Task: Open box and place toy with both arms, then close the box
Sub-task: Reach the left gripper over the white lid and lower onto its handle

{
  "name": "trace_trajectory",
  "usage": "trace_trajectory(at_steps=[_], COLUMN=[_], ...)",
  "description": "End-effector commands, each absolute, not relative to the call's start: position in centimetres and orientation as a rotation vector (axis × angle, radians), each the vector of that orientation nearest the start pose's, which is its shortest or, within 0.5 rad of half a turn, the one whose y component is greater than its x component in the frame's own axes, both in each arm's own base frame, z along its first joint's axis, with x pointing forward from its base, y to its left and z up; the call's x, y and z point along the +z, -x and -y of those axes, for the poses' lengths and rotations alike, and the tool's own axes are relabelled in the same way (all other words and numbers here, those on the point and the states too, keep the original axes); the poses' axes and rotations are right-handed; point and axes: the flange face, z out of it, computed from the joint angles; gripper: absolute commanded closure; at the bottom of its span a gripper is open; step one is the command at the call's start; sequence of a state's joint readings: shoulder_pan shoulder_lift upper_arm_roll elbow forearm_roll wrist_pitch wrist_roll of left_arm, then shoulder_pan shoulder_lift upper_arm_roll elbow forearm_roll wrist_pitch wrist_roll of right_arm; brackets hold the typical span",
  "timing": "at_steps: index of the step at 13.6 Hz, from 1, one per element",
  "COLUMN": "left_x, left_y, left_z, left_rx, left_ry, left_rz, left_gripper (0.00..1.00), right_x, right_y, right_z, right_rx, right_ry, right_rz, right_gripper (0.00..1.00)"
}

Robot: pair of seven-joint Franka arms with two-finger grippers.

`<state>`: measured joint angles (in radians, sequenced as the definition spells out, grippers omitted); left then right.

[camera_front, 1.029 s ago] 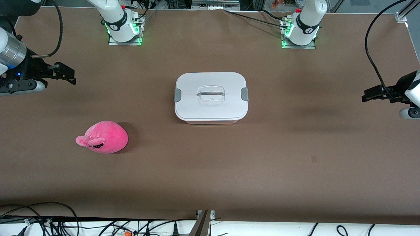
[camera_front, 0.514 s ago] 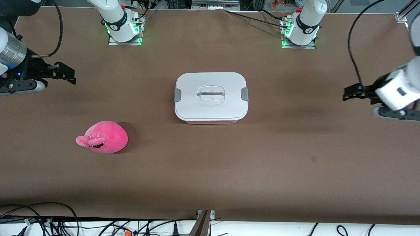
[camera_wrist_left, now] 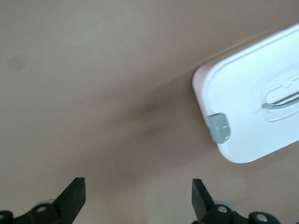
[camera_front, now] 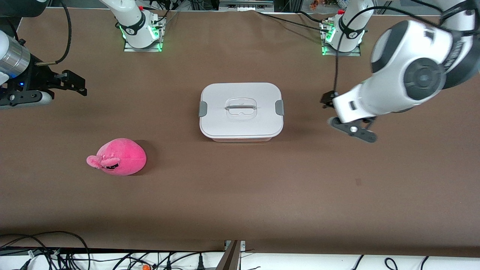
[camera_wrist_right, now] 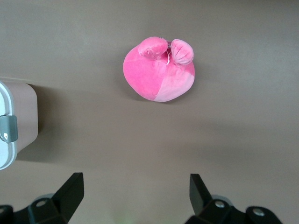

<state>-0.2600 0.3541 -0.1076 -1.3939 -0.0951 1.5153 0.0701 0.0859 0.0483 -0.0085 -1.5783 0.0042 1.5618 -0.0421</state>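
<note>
brown table [camera_front: 240, 195], black cables [camera_front: 56, 251]

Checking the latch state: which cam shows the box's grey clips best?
Front view: the whole box with both grey clips on the lid. Left wrist view shows one clip closer; right wrist view catches one at its edge.

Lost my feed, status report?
Left gripper open, over table beside box. Right gripper open, waiting. Box lidded, toy on table. Nothing blocking.
</note>
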Motion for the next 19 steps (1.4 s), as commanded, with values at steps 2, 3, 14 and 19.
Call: trace_trajectory(at_steps=[2, 3, 14, 19], left_x=[48.0, 47.9, 39.9, 37.0], left_y=[-57.4, -56.6, -53.8, -51.2], left_z=[32.1, 34.2, 45.6, 49.6], left_rx=[0.342, 0.304, 0.06, 0.04], left_ry=[3.086, 3.064, 2.559, 2.401], left_rz=[-0.915, -1.0, -1.958, -2.022], left_gripper=[0.0, 0.0, 0.0, 0.0], right_x=[59.9, 59.7, 59.5, 60.0], right_y=[-55.7, -55.7, -56.2, -56.4], right_z=[-4.6, -4.5, -4.1, -4.1], right_rx=[0.108, 0.118, 0.101, 0.072], right_ry=[3.143, 3.142, 3.137, 3.134], right_rz=[0.176, 0.183, 0.231, 0.197], right_gripper=[0.0, 0.0, 0.0, 0.0])
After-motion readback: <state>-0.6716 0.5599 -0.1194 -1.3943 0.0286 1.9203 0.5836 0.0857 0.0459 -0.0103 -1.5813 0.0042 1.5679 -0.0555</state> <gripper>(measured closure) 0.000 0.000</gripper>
